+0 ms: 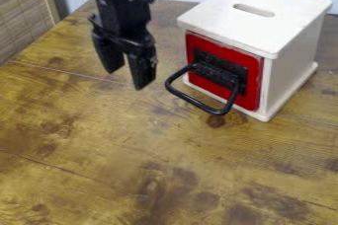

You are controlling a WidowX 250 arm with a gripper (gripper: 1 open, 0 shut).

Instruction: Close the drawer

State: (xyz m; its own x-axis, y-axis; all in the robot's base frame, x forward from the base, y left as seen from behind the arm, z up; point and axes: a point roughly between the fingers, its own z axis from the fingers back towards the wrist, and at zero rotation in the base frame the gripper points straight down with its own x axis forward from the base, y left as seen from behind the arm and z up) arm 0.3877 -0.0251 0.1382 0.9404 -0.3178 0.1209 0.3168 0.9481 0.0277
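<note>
While the jaws hang wide open and empty, the red-fronted drawer [219, 70] sits flush, black loop handle [203, 98] protruding.

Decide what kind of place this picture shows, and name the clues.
Probably a robot test bench: a worn wooden table, a pale wooden box holding a red-fronted drawer, and a black robot hand hanging open over the table.
</note>
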